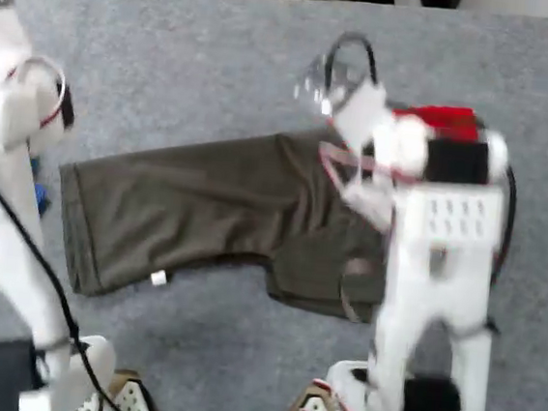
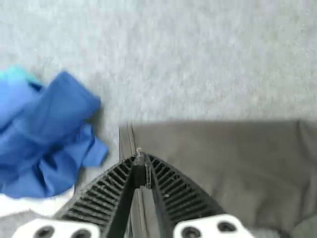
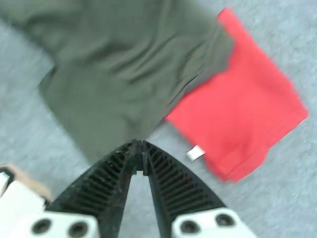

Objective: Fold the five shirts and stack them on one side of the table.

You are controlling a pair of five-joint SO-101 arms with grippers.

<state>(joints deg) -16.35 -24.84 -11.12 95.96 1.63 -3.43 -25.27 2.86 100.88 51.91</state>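
The olive shirt (image 1: 187,202) lies flat across the table (image 1: 171,60), long axis running arm to arm, with the left gripper (image 2: 140,161) closed and empty above its hem and the right gripper (image 3: 140,146) closed and empty above the far edge.

The right arm (image 1: 441,231) hides most of the red shirt (image 1: 445,117); the blue shirt (image 2: 39,134) is cut off at the edge.
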